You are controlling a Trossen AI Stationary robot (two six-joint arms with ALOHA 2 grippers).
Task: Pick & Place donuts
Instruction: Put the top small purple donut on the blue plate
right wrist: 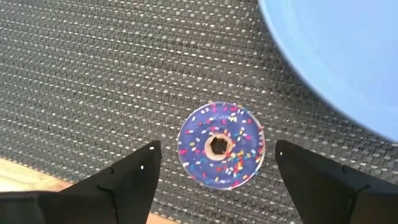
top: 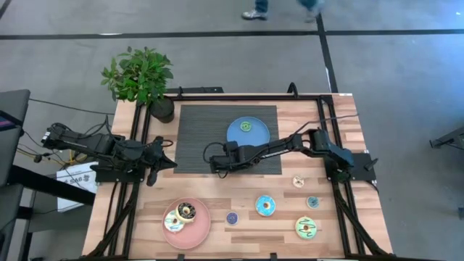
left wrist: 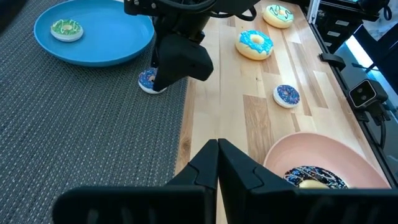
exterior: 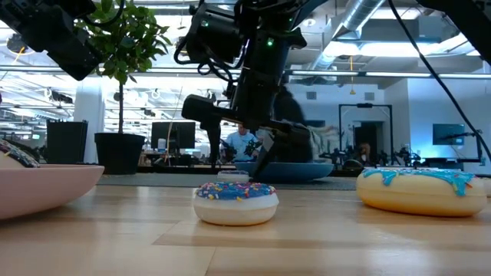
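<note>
A small purple sprinkled donut (right wrist: 221, 146) lies flat on the dark woven mat (top: 196, 138), just off the blue plate (top: 247, 132). My right gripper (right wrist: 216, 149) points down over it, open, one finger on each side and neither touching it. The same donut (left wrist: 147, 81) peeks out under that gripper in the left wrist view. A small green donut (left wrist: 66, 28) lies on the blue plate. My left gripper (left wrist: 217, 148) is shut and holds nothing, waiting at the table's left side (top: 156, 163).
A pink plate (top: 199, 226) near the front edge holds a dark brown donut (top: 186, 210) and a white one (top: 172, 222). On the bare wood lie a blue donut (top: 265, 206), a green one (top: 307, 228) and small ones (top: 232, 217) (top: 298, 181) (top: 312, 202). A potted plant (top: 141, 80) stands far left.
</note>
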